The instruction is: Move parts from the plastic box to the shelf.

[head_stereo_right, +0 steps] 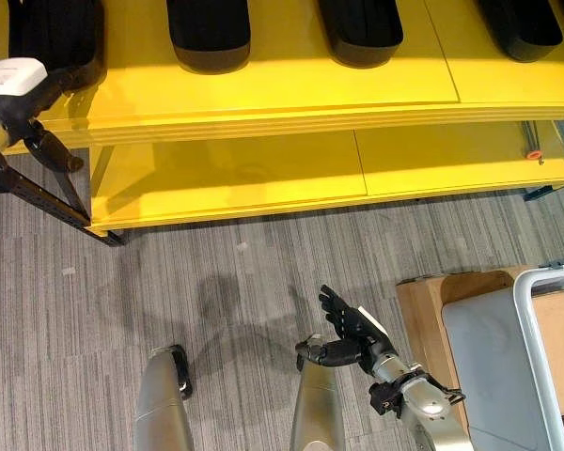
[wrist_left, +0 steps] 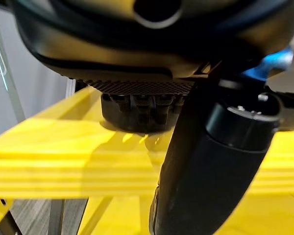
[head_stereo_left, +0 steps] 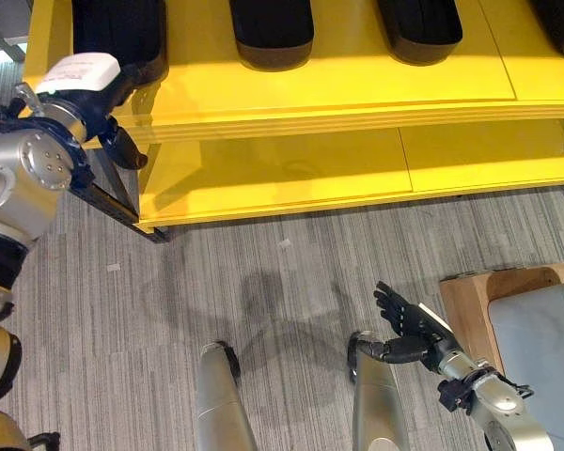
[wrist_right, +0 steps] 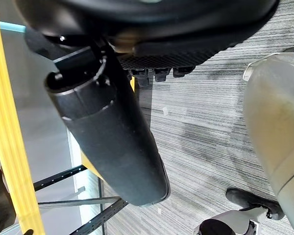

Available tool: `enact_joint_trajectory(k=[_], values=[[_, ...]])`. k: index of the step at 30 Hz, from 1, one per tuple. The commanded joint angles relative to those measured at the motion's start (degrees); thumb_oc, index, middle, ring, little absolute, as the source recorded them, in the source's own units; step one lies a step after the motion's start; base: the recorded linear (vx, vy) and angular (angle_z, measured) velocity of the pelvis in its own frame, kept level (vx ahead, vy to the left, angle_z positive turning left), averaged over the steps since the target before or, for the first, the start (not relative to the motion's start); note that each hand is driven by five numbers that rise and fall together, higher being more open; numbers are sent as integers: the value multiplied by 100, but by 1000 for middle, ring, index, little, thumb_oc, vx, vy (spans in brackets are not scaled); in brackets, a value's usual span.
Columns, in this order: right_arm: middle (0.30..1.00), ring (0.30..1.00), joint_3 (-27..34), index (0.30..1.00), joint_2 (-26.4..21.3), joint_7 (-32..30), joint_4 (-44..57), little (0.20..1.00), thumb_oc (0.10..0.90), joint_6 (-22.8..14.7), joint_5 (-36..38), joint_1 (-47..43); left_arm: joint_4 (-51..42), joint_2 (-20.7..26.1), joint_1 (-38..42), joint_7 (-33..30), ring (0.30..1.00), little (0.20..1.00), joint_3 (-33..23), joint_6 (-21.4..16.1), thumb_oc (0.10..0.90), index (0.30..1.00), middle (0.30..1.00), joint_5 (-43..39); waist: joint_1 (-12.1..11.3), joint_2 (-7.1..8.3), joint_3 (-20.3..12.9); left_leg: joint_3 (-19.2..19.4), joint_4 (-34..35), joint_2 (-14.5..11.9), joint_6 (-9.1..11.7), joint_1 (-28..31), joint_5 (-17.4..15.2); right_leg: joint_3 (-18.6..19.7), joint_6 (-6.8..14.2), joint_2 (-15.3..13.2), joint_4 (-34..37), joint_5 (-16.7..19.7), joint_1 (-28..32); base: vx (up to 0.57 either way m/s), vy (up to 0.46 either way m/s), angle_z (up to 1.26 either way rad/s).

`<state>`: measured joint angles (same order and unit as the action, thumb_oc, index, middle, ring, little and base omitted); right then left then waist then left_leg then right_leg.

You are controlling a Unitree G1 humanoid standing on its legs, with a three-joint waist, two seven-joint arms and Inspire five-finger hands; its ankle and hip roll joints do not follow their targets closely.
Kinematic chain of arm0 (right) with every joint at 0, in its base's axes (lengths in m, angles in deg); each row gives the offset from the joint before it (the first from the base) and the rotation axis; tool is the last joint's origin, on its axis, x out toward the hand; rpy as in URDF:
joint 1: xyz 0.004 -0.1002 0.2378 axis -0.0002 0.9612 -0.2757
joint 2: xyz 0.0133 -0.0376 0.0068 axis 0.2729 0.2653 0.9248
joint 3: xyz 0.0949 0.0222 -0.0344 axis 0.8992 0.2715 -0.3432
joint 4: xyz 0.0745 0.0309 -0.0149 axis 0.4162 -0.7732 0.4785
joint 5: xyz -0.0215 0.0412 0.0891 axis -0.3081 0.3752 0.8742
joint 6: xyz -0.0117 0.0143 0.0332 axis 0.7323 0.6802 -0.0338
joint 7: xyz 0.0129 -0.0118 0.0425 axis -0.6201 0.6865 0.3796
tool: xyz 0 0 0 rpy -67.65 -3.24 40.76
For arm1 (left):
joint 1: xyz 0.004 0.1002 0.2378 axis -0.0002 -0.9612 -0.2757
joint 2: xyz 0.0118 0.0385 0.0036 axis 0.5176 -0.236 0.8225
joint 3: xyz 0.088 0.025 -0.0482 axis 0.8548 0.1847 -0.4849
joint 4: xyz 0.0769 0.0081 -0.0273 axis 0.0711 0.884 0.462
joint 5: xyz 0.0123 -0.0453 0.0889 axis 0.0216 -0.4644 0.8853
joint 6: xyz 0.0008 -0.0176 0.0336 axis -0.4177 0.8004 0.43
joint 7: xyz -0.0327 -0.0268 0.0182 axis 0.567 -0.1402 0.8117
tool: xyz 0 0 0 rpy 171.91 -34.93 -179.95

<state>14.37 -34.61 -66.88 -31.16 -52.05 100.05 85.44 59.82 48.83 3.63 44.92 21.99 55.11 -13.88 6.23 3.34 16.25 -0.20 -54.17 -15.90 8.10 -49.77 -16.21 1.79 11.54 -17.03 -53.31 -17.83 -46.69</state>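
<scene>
Several black oblong parts (head_stereo_left: pixel 273 33) lie in a row on the top board of the yellow shelf (head_stereo_left: pixel 357 94). My left hand (head_stereo_left: pixel 94 89) is raised at the shelf's left end, right beside the leftmost part (head_stereo_left: pixel 117 28). Its thumb (wrist_left: pixel 210 161) hangs free below the board's edge. Its fingers (wrist_left: pixel 137 107) reach out over the yellow board with nothing clasped. My right hand (head_stereo_right: pixel 348 329) hovers high over the carpet, open and empty. The grey plastic box (head_stereo_right: pixel 479 366) stands at the right, against a cardboard box (head_stereo_right: pixel 418 301) beside that hand.
The shelf has a bare lower yellow board (head_stereo_left: pixel 357 169) and a black metal frame leg (head_stereo_left: pixel 103 202) at its left corner. A small orange-tipped item (head_stereo_right: pixel 534 153) lies at the lower board's right end. Grey striped carpet (head_stereo_left: pixel 291 282) lies between the shelf and the box.
</scene>
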Motion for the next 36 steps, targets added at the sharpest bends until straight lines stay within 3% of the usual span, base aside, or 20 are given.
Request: enact_joint_trajectory(k=[1, 15, 36], values=[[1000, 1000, 165, 1000, -294, 49, 327, 1000, 900, -467, 305, 147, 101, 562, 1120, -631, 1000, 1000, -71, -116, 900, 1000, 1000, 197, 11, -250, -408, -91, 163, 214, -476, 47, -73, -45, -471, 1, 326, 135, 357, 0, 0, 0], [1000, 1000, 159, 1000, -329, 69, 301, 1000, 900, -535, 397, 160, 359, 553, 1786, -752, 1000, 1000, 542, -261, 900, 1000, 1000, 90, 23, -274, -398, -24, 130, 226, -507, -25, -85, 9, -427, -42, 409, 234, 285, 5, 5, -1], [1000, 1000, 119, 1000, -412, 38, 240, 1000, 900, -573, 443, 175, 231, 210, 1907, -867, 1000, 1000, 506, -361, 900, 1000, 1000, -179, 56, -278, -403, -18, 84, 226, -495, -67, -83, 31, -441, -33, 336, 239, 183, 0, 0, 0]])
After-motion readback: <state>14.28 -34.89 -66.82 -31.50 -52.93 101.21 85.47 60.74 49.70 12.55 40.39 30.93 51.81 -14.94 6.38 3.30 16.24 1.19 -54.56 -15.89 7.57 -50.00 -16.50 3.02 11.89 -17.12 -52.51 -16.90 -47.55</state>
